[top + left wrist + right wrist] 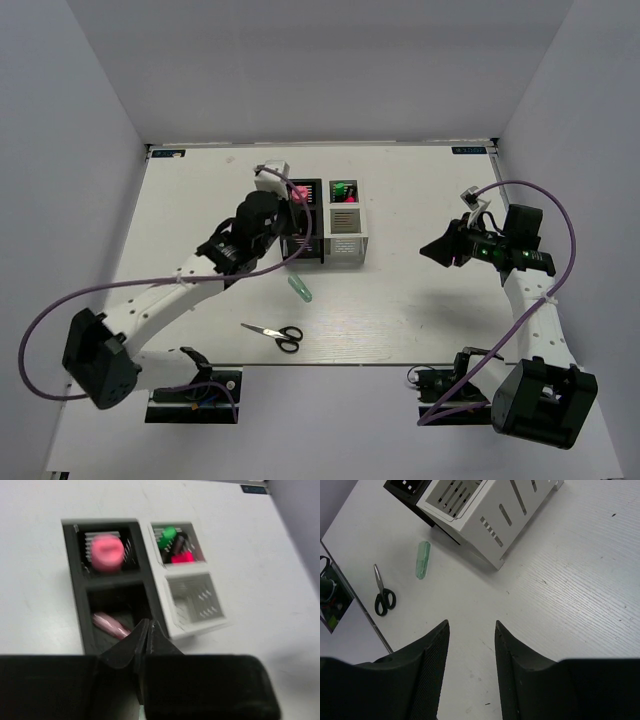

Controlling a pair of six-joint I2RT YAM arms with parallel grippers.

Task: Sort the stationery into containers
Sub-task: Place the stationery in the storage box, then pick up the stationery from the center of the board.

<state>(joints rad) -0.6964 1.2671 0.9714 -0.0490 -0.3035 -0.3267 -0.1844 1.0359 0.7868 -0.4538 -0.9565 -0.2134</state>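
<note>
Fingers of the left gripper (146,630) were pressed together with nothing between them, hanging just over the near black box (84,620). Inside that box, right below the tips, lay the pink capsule (111,625), tilted across the floor of the compartment. Behind it, the far black box (100,524) held the pink tube (106,552) standing on end. Beside that, the far white box (172,526) held the highlighters (170,532), with a green and a pink cap showing; the third cap could not be made out. The near white box (197,625) showed nothing inside.

Out on the table (420,310), in front of the boxes, the pale green capsule (300,289) lay apart from them, and the scissors (275,333) lay nearer the arm bases. The right gripper (470,626) hovered over bare table to the right of the boxes, its fingers spread partway and holding nothing.

By the look of it, the capsule step was half done: one piece sat in its box and one remained loose. The next move likely called for the left arm to lift clear of the box and spread its fingers. It would then come down over the green capsule, aligned across its narrow width. The scissors, lying flat, would probably need a careful pinch at the handles.
</note>
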